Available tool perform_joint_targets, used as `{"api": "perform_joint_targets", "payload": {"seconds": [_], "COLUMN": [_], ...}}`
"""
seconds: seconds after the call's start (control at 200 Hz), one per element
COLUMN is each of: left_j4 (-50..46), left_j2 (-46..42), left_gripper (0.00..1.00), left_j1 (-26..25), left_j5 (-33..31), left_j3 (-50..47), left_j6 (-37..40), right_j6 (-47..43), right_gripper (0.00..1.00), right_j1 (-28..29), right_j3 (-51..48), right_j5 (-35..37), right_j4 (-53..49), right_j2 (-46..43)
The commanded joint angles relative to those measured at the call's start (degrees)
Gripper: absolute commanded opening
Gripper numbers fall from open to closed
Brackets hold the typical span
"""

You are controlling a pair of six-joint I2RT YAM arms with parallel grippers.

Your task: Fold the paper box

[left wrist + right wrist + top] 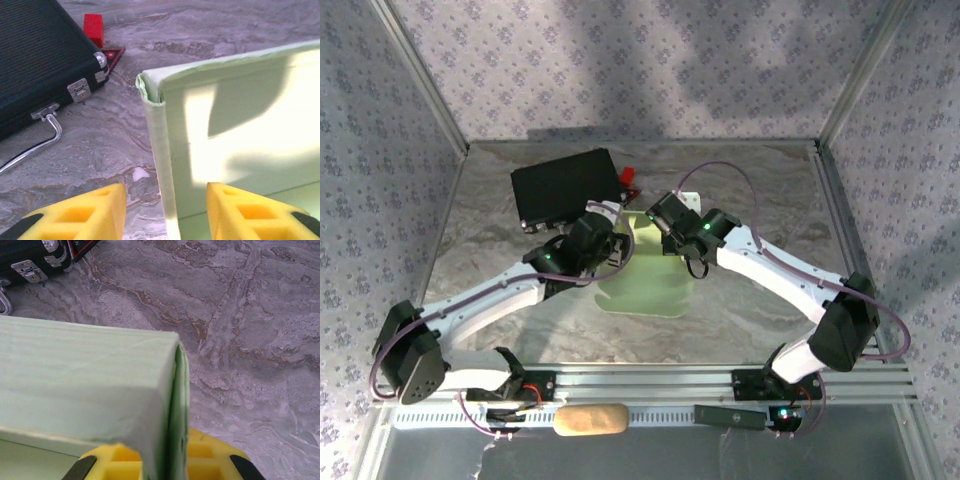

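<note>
Card of pale green sits mid-table in the top view: the paper box lies between the two arms on the marbled table, with a black case just behind it to the left. Both arms reach inward to its far side, the left pincer at the left end and the right pincer at the right, likely so that each can manage one end of the same raised wall.

From the left wrist, a wall of the box stands upright, its end folded round into a narrow doubled corner. The left pincer's yellow fingers stand apart, one on each side of that corner's lower edge, neither visibly pressing it; the fold appears to hold its shape without a grip. Beyond lie the case, its metal handle resting on the table, and a small red block.

From the right wrist, the right pincer is clamped on the box — the card of the other corner runs down between its fingers with no gap showing. That grip seems meant to keep the wall upright while the left end is let go. The folding looks partway done: walls up, box not closed
</note>
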Motion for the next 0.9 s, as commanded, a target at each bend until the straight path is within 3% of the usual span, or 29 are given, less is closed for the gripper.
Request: {"api": "perform_joint_targets", "payload": {"seconds": [0.0,0.155,0.33,0.525,0.894], "left_j4": [0.44,-2.79,-2.96,-0.96,0.8], "left_j2": [-3.96,-5.45,-5.35,-4.99,-2.7], "left_gripper": [0.48,0.49,0.43,0.4,0.3], "left_j1": [2.0,7.74,12.69,13.68,13.79], "left_j5": [7.21,19.58,32.42,35.58,33.77], "left_j3": [-0.57,-0.78,-2.58,-4.65,-5.14], "left_j6": [-0.45,-1.48,0.25,1.27,2.2], "right_j6": [-0.52,-0.69,-1.05,-1.4,-1.49], "right_gripper": [0.0,0.0,0.0,0.0,0.0], "right_j1": [-0.37,-0.74,-1.29,-1.63,-1.58], "right_j3": [1.21,1.21,1.12,1.28,1.15], "right_j5": [-0.54,-1.55,-3.89,-5.04,-5.4], "right_j4": [-0.05,0.13,1.02,1.36,1.53], "right_j2": [0.05,0.01,0.14,0.21,0.39]}}
